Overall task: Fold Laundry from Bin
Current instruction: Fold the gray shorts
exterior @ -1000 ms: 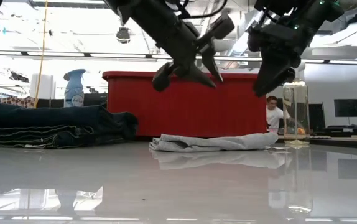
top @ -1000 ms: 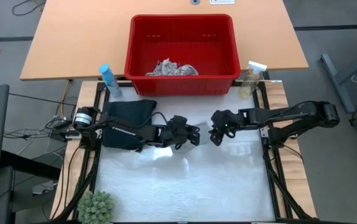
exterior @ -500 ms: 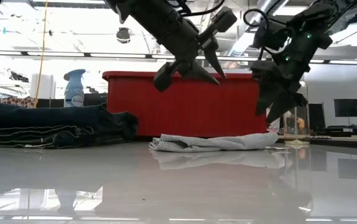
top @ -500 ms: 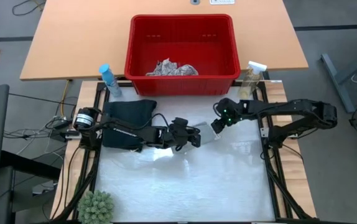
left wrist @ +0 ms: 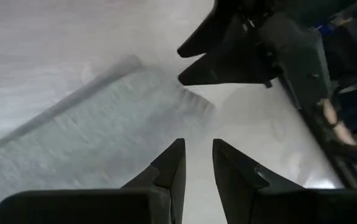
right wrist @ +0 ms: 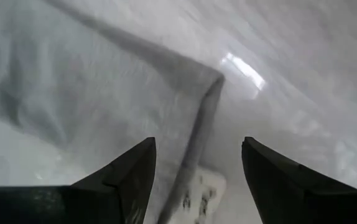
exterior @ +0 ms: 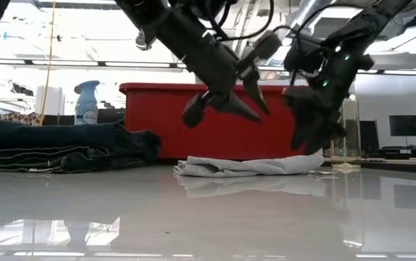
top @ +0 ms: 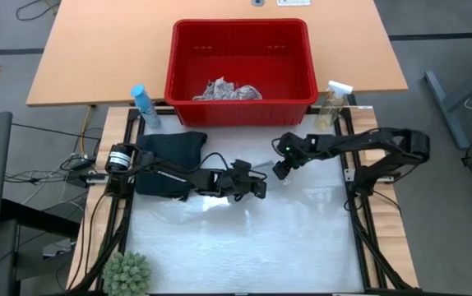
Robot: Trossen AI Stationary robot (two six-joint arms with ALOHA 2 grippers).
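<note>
The small grey cloth (exterior: 248, 167) lies folded flat on the white table in front of the red bin (top: 240, 111). A white leaf-print cloth (top: 228, 90) sits inside the bin. Folded dark trousers (top: 170, 152) rest on the table's far left. My left gripper (left wrist: 198, 155) hovers above the cloth's middle, slanting down, its fingers a narrow gap apart with nothing between them. My right gripper (right wrist: 197, 152) is open wide just over the cloth's right end (exterior: 302, 161), one finger on either side of a folded edge (right wrist: 200, 118).
A blue spray bottle (top: 143, 105) stands at the bin's left corner and a clear bottle (top: 333, 103) at its right corner. A green plant (top: 127, 273) sits at the near left. The white tabletop (top: 244, 247) stretches toward the near edge.
My right gripper has come down, turning as it sank, and now stands just over the grey cloth's right end. My left gripper has sunk a little toward the cloth. The cloth lies where it was.
</note>
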